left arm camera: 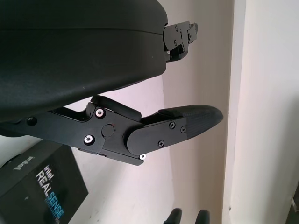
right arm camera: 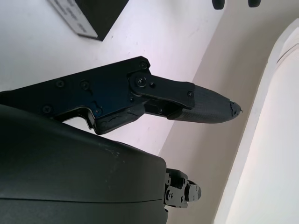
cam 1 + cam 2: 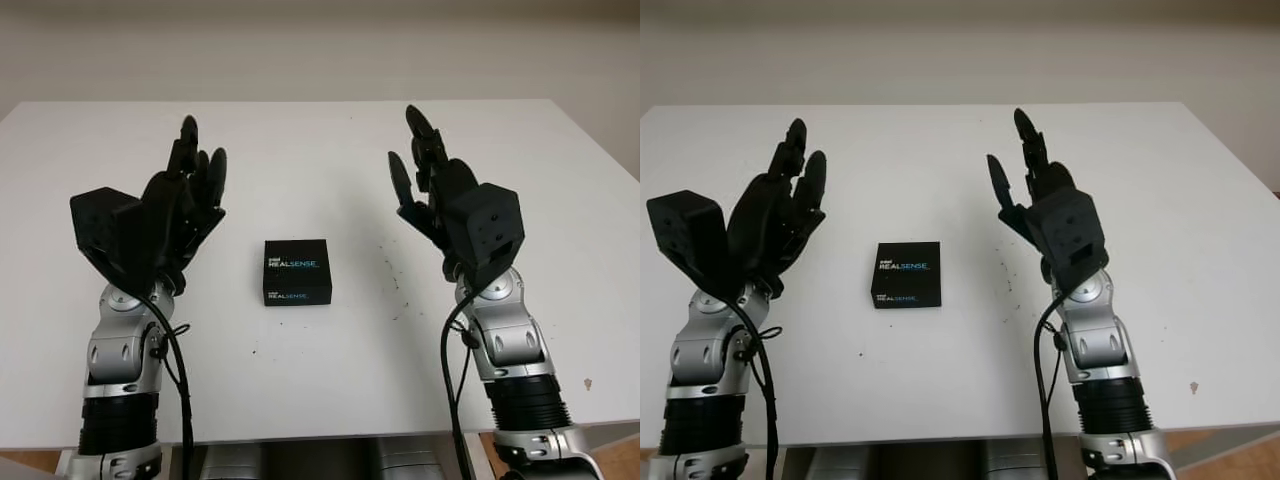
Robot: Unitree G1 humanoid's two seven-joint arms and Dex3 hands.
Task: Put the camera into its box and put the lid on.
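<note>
A small black box (image 3: 297, 271) printed "REALSENSE", lid on, lies on the white table (image 3: 320, 380) between my two hands. The same box (image 1: 39, 186) appears in the left wrist view, and its corner (image 2: 91, 14) in the right wrist view. My left hand (image 3: 190, 175) is raised above the table to the left of the box, open and holding nothing. My right hand (image 3: 420, 160) is raised to the right of the box, also open and holding nothing. Neither hand touches the box.
A few small dark specks (image 3: 392, 275) mark the table right of the box. The table's far edge (image 3: 300, 102) meets a pale wall. A small brown spot (image 3: 588, 383) lies near the front right edge.
</note>
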